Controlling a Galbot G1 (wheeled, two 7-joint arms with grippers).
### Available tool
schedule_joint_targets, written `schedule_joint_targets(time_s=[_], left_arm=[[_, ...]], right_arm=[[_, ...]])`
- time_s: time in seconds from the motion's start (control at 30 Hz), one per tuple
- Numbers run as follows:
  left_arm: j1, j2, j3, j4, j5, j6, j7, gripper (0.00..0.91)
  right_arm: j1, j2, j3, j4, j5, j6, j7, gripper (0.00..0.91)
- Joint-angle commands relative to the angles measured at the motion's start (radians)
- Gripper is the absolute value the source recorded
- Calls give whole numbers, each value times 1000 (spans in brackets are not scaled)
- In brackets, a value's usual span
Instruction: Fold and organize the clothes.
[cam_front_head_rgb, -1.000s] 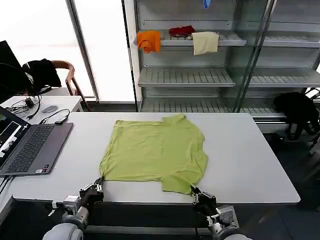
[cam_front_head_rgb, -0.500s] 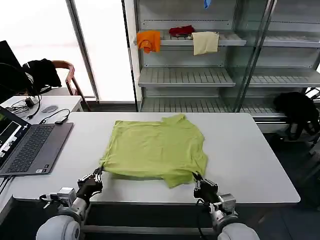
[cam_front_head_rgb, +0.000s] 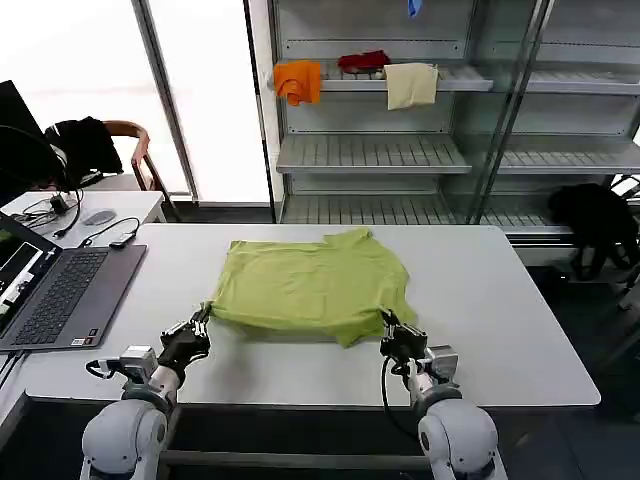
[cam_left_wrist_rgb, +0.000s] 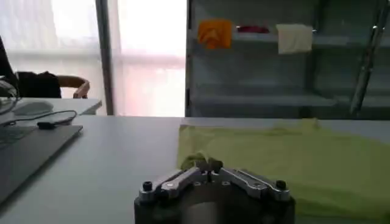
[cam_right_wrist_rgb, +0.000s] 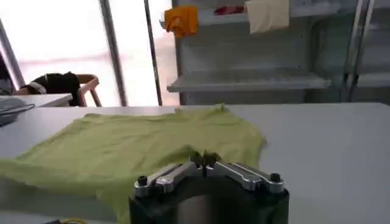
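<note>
The lime-green short-sleeved cotton T-shirt (cam_front_head_rgb: 312, 283) lies on the flat white rectangular table (cam_front_head_rgb: 500, 310), its near hem raised off the surface. The left gripper (cam_front_head_rgb: 199, 326) is clenched on the shirt's near left corner, a small bunch of green cloth pinched between its fingertips in the left wrist view (cam_left_wrist_rgb: 205, 163); the rest of the shirt (cam_left_wrist_rgb: 286, 161) spreads beyond and to one side of those fingers. The right gripper (cam_front_head_rgb: 388, 327) grasps the near right corner, its fingers closed together on the cloth (cam_right_wrist_rgb: 202, 159), with the shirt (cam_right_wrist_rgb: 140, 146) stretching away past them. An open grey laptop (cam_front_head_rgb: 55, 290) sits well apart from the left fingers
</note>
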Motion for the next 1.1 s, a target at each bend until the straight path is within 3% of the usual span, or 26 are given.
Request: schedule_joint_targets(time_s=[0.03,0.77,0.8,0.83,0.87,1.1], left_arm=[[-62,2,1,50,1,4,1,10],[-166,7,17,234,30,-2,8,10],[-170,8,20,241,32,-4,9,10],[-172,8,21,243,33,-4,9,141],[-174,8,24,250,35,-6,12,907],[-183,9,32,261,51,-26,4,907]], right_arm=[[71,4,0,-58,12,-6,11,0],[236,26,-3,-267,-78,9,-26,0],[240,28,-3,-273,-85,12,-29,30],[241,29,-2,-275,-88,14,-30,907],[243,31,-1,-281,-94,16,-32,907],[253,42,1,-303,-118,21,-28,907]])
